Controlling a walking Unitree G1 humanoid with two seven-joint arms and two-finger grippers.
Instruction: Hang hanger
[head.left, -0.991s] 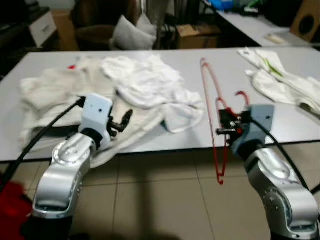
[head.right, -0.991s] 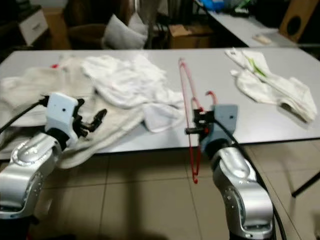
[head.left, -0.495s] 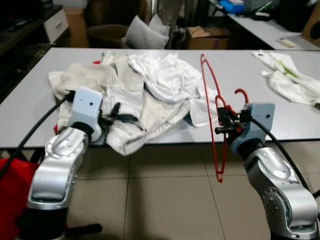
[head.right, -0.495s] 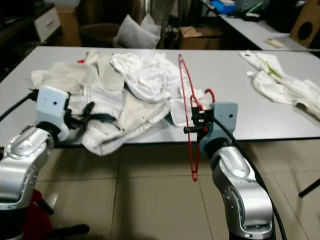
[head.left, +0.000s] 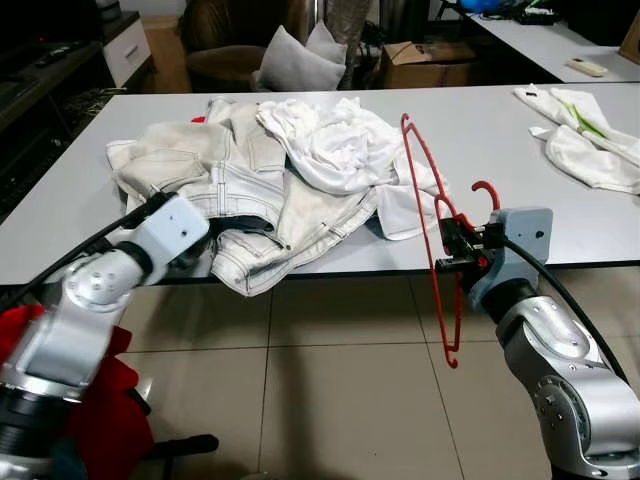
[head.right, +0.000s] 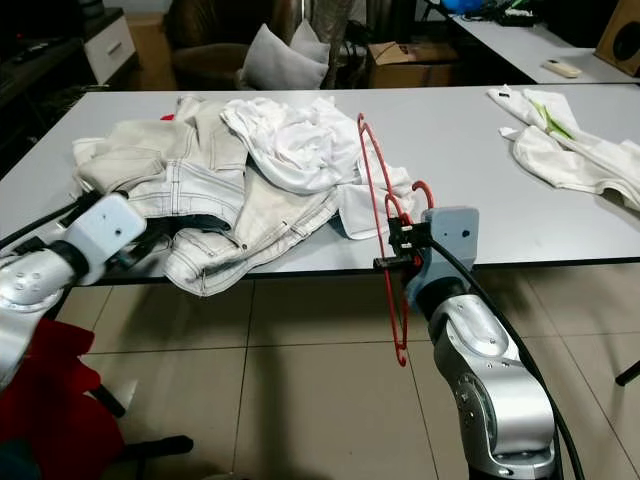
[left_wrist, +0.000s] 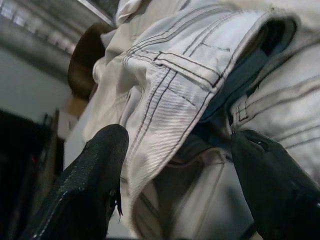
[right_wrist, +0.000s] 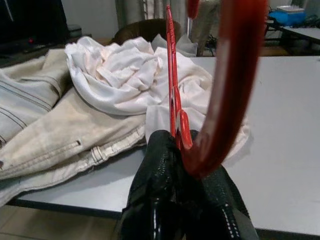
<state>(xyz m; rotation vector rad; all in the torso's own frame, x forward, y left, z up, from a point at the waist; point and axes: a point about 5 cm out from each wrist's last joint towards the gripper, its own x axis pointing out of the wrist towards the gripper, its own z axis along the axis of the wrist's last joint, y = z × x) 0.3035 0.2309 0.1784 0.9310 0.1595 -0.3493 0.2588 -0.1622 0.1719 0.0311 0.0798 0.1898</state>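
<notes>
Head stereo pair looking down at table (head.left: 520, 150), wrist cameras close-up — jeans (left_wrist: 200, 100), hanger (right_wrist: 172, 90)

Red wire hanger (head.left: 433, 230): thin, glossy, one piece. I hold it pinched at the neck just below the hook, in my right gripper (head.left: 447, 247). Hook curls up toward 1 o'clock of the grip. Triangular body stands on edge, one corner up at 11 o'clock over the table edge, the other hanging past 6 o'clock above the floor.

arms (head.left: 560, 390) silver | wrists pale blue | cables blk | end effector fingers (left_wrist: 95, 195) blk
</notes>
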